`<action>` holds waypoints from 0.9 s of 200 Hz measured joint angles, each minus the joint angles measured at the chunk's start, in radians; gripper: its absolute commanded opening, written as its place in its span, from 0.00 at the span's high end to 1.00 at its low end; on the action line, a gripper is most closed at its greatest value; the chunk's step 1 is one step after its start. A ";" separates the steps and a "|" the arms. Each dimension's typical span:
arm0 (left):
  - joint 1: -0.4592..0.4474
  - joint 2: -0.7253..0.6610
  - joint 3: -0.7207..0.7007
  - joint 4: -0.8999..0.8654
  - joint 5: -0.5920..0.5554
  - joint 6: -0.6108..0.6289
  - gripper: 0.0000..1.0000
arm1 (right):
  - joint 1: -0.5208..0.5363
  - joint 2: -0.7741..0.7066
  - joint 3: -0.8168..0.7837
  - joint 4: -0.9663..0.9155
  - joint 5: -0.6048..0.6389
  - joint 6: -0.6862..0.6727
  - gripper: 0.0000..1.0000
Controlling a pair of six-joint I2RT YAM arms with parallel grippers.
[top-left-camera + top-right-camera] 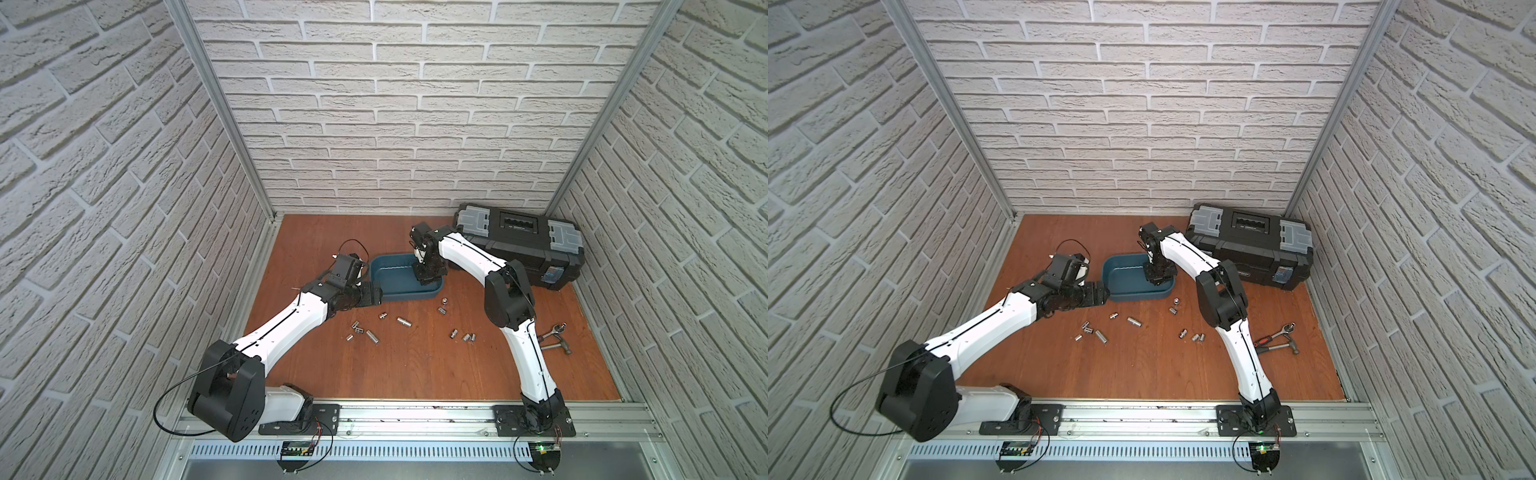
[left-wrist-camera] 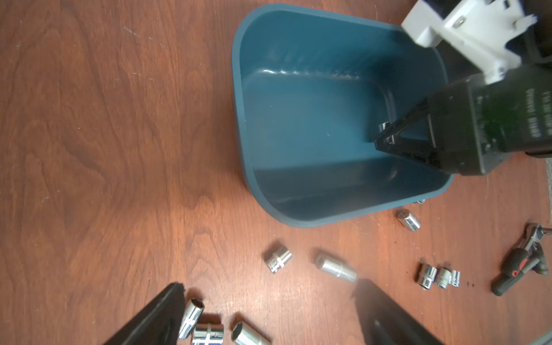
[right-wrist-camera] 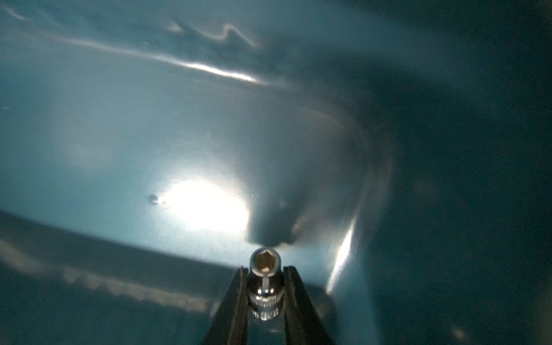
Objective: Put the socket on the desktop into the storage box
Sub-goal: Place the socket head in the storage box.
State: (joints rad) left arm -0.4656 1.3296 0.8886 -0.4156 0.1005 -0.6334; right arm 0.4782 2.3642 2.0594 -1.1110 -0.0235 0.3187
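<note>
The teal storage box stands mid-desktop. My right gripper reaches down inside its right end, shut on a small chrome socket, hex opening toward my wrist camera. In the left wrist view that gripper hangs low in the box, the socket glinting at its tips. My left gripper is open, holding nothing, at the box's near-left corner. Several loose sockets lie in front of the box.
A black toolbox stands at the back right, close behind my right arm. A ratchet and a hammer lie near the right wall. Brick walls enclose three sides, and an aluminium rail runs along the front edge.
</note>
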 measured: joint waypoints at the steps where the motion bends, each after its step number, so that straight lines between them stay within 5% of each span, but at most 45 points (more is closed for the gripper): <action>1: 0.000 0.000 0.000 0.000 0.000 0.000 0.07 | 0.000 0.000 0.000 0.000 0.000 0.000 0.71; 30: 0.000 -0.002 -0.006 0.000 0.000 0.000 0.07 | 0.000 0.003 0.001 -0.004 0.004 0.006 0.60; 87: 0.000 -0.001 -0.006 0.000 0.013 0.001 0.07 | 0.001 -0.041 -0.019 -0.002 0.006 0.007 0.59; 180: -0.116 0.153 0.146 -0.016 0.062 0.081 0.07 | 0.011 -0.468 -0.330 0.067 0.006 0.039 0.55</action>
State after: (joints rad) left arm -0.5812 1.4822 1.0344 -0.4316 0.1623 -0.5522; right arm 0.4892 1.8957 1.7290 -1.0439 -0.0177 0.3580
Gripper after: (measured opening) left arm 0.933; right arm 0.442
